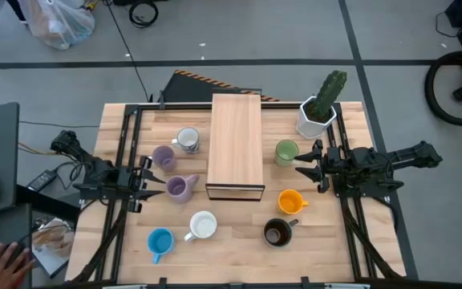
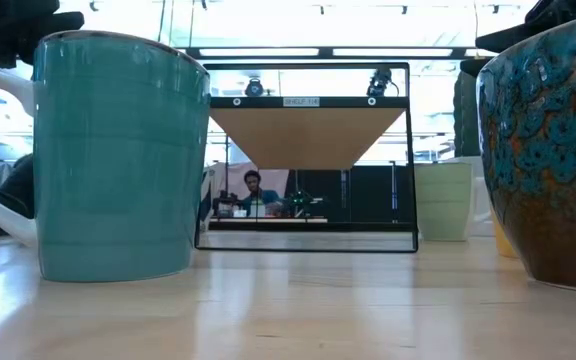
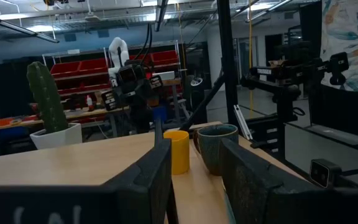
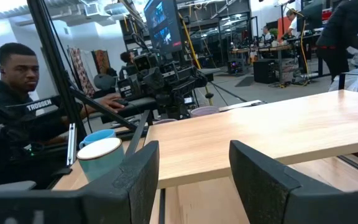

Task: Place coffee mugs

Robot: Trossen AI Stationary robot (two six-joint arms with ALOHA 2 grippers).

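8 small handled mugs stand upright, mouths up, around a long wooden shelf box (image 1: 235, 145) that lies lengthwise down the middle of the counter (image 1: 351, 241).

To the box's left are 5:
- The white-grey patterned mug (image 1: 187, 140) is nearest the far end, its handle away from the box.
- A lilac mug (image 1: 163, 156) stands just nearer and farther from the box.
- A second lilac mug (image 1: 180, 188) sits level with the box's near end, its handle toward the box.
- The white mug (image 1: 203, 225) stands nearer than the box's near end, its handle pointing away from the box.
- The blue mug (image 1: 160, 242) is left of the white one, its handle toward the near edge.

To the box's right are 3:
- The green mug (image 1: 286, 152) sits beside the box's middle.
- The orange mug (image 1: 290, 201) is just past the box's near corner, its handle pointing away from the box.
- The dark brown mug (image 1: 277, 233) is nearer still, its handle toward the orange mug.

A white faceted pot with a cactus (image 1: 320, 108) stands off the box's far right corner.

The left gripper (image 1: 152, 184) hovers beside the second lilac mug, fingers (image 3: 145, 180) spread apart and holding nothing. The right gripper (image 1: 307, 159) sits just right of the green mug, fingers (image 4: 260, 177) likewise parted and bare.
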